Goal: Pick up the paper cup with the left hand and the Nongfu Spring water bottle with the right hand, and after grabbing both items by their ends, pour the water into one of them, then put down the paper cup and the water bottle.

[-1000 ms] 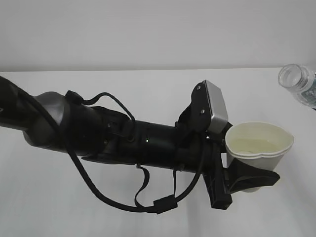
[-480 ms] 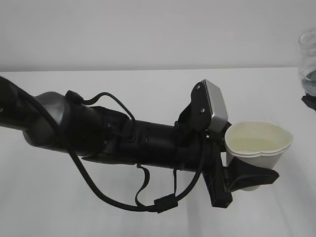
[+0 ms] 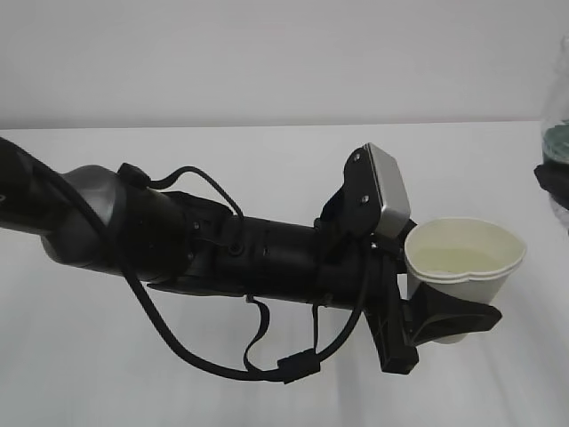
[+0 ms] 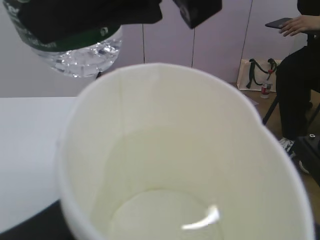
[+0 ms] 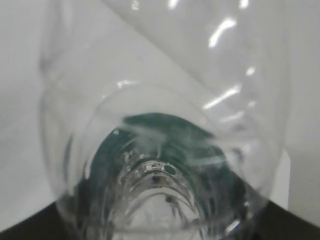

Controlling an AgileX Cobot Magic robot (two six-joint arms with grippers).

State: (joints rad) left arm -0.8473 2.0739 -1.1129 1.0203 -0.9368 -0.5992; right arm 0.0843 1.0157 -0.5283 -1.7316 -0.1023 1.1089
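My left hand (image 3: 436, 325) clamps its fingers around the paper cup (image 3: 462, 267), held upright above the table (image 3: 267, 142) with water (image 4: 160, 215) pooled inside. My right hand (image 3: 553, 178) grips the Nongfu Spring water bottle (image 4: 75, 50) at the far right edge, near the cup's rim

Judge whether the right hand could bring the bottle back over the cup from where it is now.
Probably yes. The cup sits open-topped in the left gripper, and nothing lies between it and the bottle held at the right edge.
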